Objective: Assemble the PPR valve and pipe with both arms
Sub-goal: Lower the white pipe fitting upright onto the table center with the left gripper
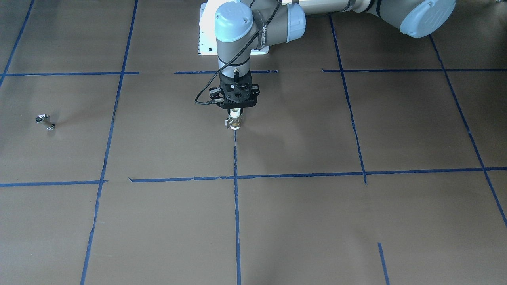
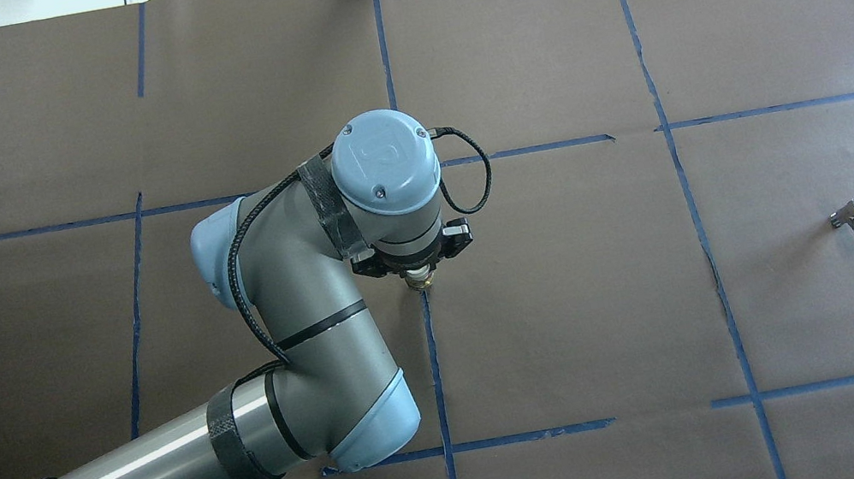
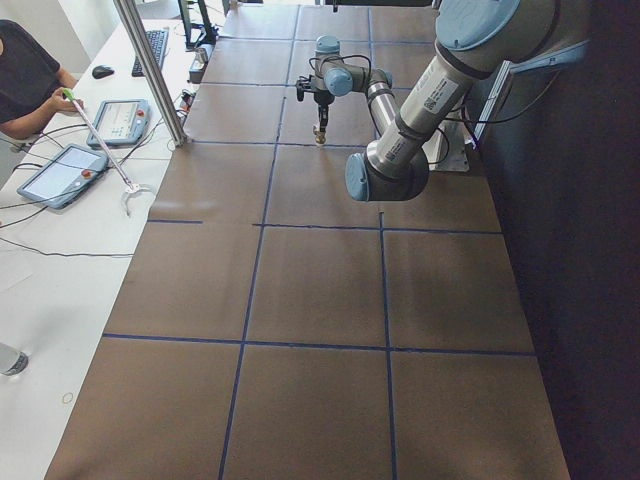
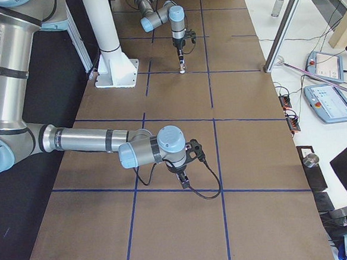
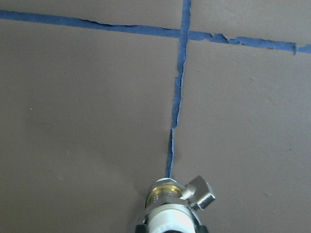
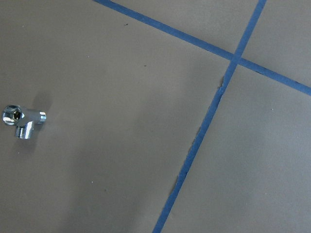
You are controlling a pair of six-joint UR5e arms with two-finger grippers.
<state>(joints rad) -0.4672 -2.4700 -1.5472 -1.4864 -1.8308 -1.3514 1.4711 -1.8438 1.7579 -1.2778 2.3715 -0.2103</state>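
Pinching PPR valve point(image 1: 235, 123), left hand point(image 1: 236, 114), right hand point(image 4: 183, 179) only side-on, grip untellable, pipe point(image 6: 22, 119) apart.

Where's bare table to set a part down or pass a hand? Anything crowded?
Bare: the taped squares between the PPR valve, held in the left gripper at centre, and the pipe; also the operator-side row. Crowded only round the valve and the white pedestal base.

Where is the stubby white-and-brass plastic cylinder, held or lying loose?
Held: the white-and-brass valve hangs white end down from the left gripper, clamped at its white top.
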